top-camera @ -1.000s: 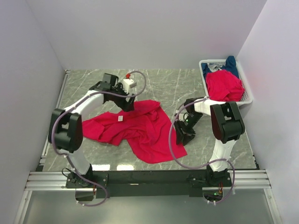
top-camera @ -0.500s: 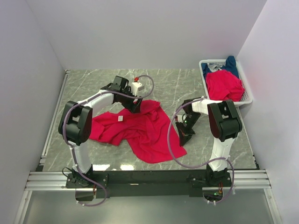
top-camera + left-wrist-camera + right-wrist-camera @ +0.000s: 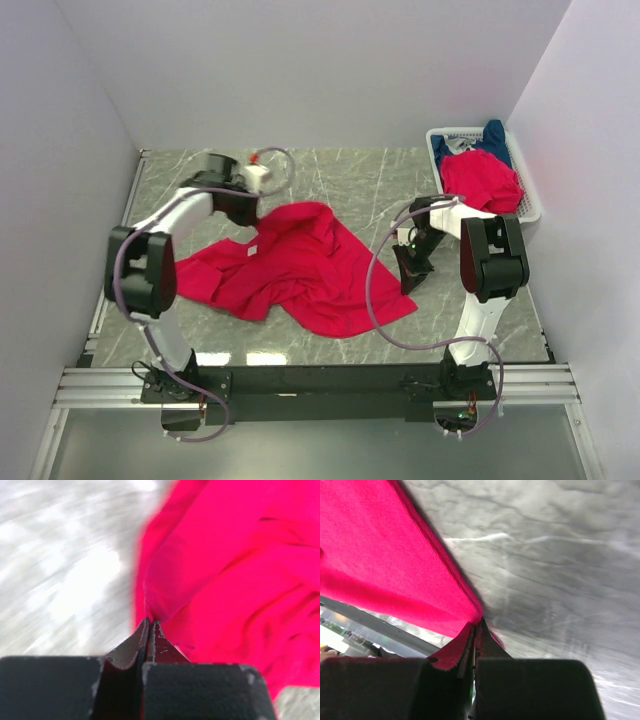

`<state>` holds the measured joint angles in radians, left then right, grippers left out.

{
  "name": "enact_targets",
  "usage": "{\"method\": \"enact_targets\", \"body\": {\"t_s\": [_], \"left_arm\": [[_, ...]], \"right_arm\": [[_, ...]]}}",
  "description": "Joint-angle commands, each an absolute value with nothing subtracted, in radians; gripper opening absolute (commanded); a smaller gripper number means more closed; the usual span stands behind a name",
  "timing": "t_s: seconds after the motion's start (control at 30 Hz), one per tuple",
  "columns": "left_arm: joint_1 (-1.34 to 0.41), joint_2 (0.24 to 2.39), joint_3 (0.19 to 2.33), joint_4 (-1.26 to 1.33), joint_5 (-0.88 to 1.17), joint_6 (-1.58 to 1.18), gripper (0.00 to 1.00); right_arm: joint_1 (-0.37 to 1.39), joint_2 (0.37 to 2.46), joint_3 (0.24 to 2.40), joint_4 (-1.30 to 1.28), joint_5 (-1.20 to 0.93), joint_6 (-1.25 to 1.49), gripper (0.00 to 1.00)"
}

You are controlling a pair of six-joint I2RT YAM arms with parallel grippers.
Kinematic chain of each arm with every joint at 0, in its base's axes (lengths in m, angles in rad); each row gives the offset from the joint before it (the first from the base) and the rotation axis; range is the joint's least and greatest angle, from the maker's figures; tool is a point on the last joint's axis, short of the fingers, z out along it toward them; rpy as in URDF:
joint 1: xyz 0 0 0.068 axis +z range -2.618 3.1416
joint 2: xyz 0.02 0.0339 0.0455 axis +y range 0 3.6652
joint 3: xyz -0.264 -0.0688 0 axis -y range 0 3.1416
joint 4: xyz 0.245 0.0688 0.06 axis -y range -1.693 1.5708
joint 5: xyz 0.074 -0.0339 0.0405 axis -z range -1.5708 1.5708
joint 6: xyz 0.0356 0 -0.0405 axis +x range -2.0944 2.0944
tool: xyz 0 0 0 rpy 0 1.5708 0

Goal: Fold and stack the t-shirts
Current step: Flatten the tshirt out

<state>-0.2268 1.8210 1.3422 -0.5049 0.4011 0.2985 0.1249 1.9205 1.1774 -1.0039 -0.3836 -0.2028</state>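
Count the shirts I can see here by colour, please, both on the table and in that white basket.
Red: 2, the spread t-shirt on the table and the heaped t-shirt in the basket.
Dark blue: 1, the blue t-shirt in the basket.
Total: 3 showing; any buried deeper in the basket cannot be seen.

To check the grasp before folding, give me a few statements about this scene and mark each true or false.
1. The left fingers are shut on the spread red shirt. True.
2. The right fingers hang open. False: they are shut on that shirt's edge.
3. The basket holds a blue shirt and a second red shirt. True.
4. The basket stands at the near left. False: it is in the far right corner.
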Motion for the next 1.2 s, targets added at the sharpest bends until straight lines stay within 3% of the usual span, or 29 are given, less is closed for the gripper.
{"method": "enact_targets", "body": {"t_s": [0.0,0.23,0.5,0.73,0.8,0.83,0.93,1.07,1.17], "left_arm": [[-0.08,1.714,1.316,-0.552,0.419,0.336,0.0],[-0.003,1.658,1.282,-0.558,0.387,0.341,0.0],[0.293,1.696,1.22,-0.535,0.288,0.38,0.0],[0.344,1.784,1.272,-0.514,0.251,0.385,0.01],[0.347,1.808,1.352,-0.596,0.382,0.431,0.1],[0.347,1.804,1.377,-0.647,0.455,0.527,0.28],[0.331,1.712,1.41,-0.814,0.679,0.699,0.64],[0.178,1.611,1.401,-0.981,0.704,0.886,0.7],[-0.031,1.549,1.329,-0.956,0.631,0.862,0.7]], "right_arm": [[0.118,1.878,1.21,-1.009,-0.334,-0.264,0.0],[0.117,1.881,1.224,-1.04,-0.33,-0.307,0.0],[0.123,1.884,1.272,-1.074,-0.327,-0.357,0.0],[0.169,1.913,1.322,-1.071,-0.354,-0.354,0.0],[0.178,1.93,1.356,-1.077,-0.362,-0.351,0.0],[0.179,1.934,1.368,-1.081,-0.365,-0.35,0.0],[0.181,1.945,1.393,-1.092,-0.368,-0.351,0.0],[0.181,1.953,1.404,-1.094,-0.362,-0.356,0.0],[0.181,1.956,1.399,-1.092,-0.367,-0.356,0.0]]}}
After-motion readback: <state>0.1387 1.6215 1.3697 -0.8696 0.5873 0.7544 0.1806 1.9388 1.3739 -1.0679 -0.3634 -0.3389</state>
